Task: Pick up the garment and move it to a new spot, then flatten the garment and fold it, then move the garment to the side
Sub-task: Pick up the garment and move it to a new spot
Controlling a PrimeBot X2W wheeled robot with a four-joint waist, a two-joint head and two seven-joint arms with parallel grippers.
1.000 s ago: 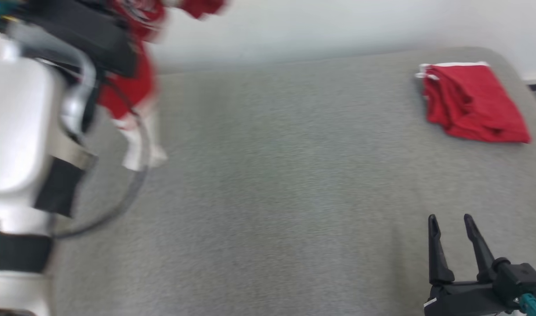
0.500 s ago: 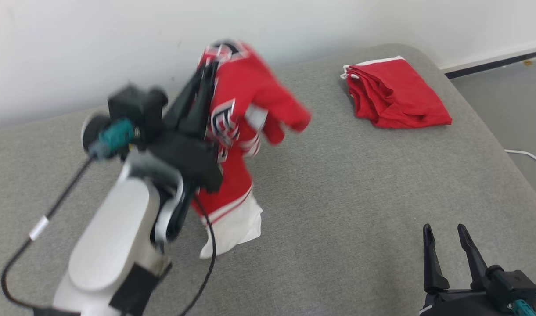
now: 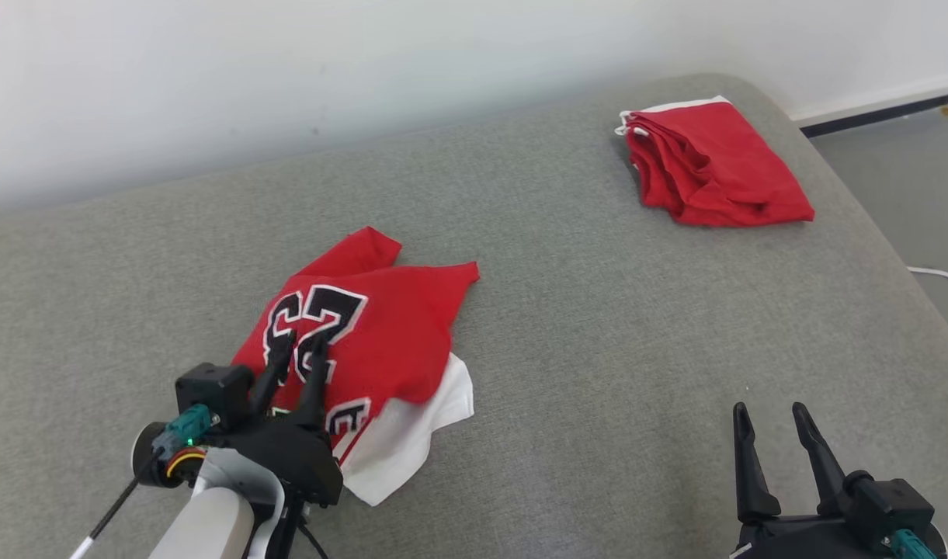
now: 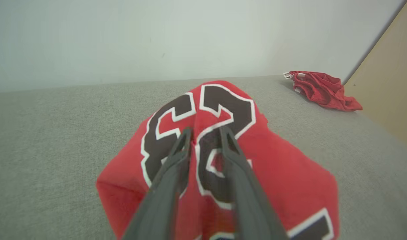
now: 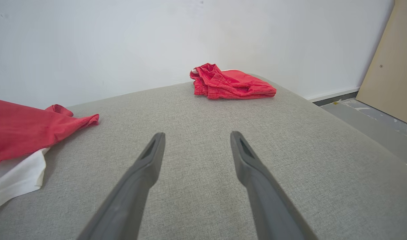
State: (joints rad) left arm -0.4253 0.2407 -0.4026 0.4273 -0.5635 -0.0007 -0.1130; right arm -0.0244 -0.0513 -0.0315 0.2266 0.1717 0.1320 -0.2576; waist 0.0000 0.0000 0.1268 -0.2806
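Red cloth with a black, white-edged number faces up: the garment (image 3: 380, 334) lies in a loose heap on the grey bench (image 3: 598, 326). It is well apart from the folded red cloth (image 3: 714, 167) at the far right corner, to that cloth's left and nearer to us. We judge the spot deliberate, since it leaves bare bench on every side for spreading and keeps the folded red cloth out of the way. The garment is not flat: one red corner points toward the folded red cloth, a white layer sticks out from under the near edge, and the middle humps up. Our left fingers (image 3: 316, 380) sit low over the number with a narrow gap between them and no fold visibly caught there, so we take the garment as put down, not carried. Our right fingers (image 3: 744, 466) stand wide and empty on the near side of the folded red cloth, well short of it, probably placed to take the garment's right edge when flattening begins.
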